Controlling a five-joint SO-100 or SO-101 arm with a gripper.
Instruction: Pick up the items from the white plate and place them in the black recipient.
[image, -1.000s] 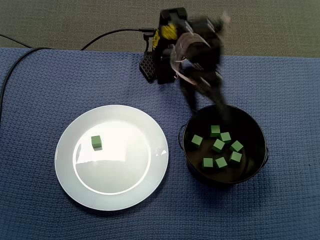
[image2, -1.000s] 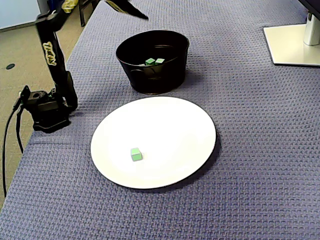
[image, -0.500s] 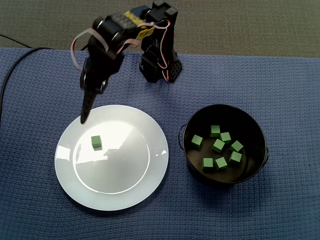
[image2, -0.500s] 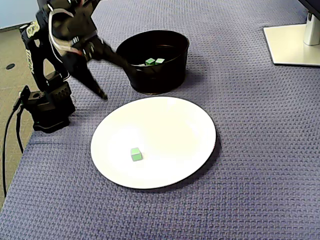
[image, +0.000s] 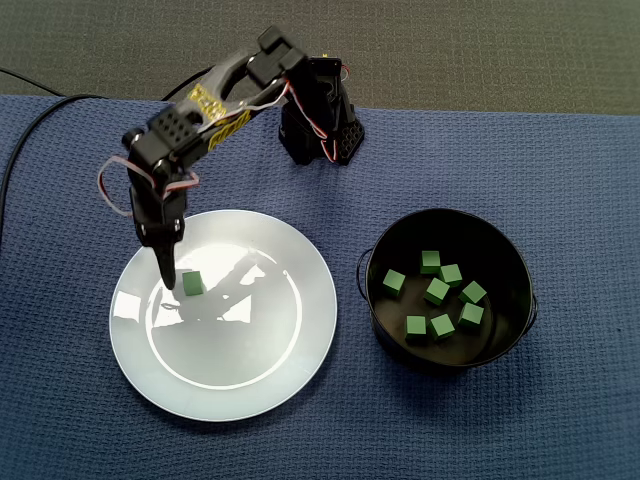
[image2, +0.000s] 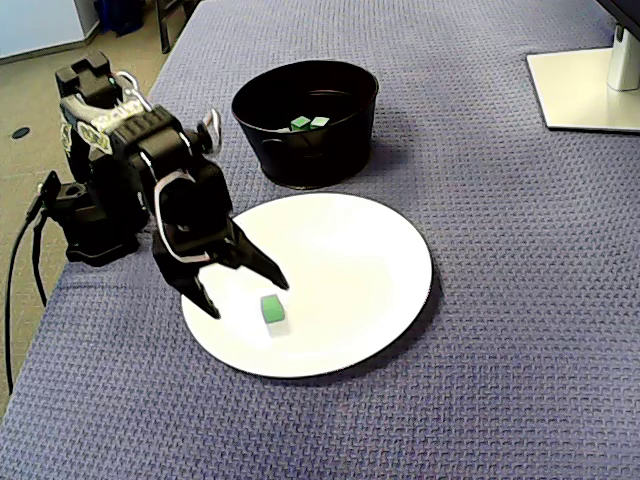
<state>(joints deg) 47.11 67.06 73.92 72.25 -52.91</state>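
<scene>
One green cube (image: 193, 284) (image2: 272, 309) lies on the left part of the white plate (image: 250, 360) (image2: 350, 260). My gripper (image: 170, 278) (image2: 243, 293) hangs low over the plate with its jaws spread open and nothing held. The cube sits just beside the fingertips, and I cannot tell whether it is touched. In the top-down fixed view the black bowl (image: 500, 345) is right of the plate; in the side fixed view that bowl (image2: 300, 160) is behind it. Several green cubes (image: 437, 291) (image2: 301, 122) lie inside it.
A blue woven cloth covers the table. The arm's base (image: 318, 130) (image2: 95, 225) stands at the cloth's edge with a black cable (image: 35, 118) (image2: 18, 275) trailing off. A white monitor foot (image2: 585, 85) sits at the far right corner.
The arm swung from above the bowl across to the plate and came down. Its open jaws now sit at the cube. The cube has not moved.
</scene>
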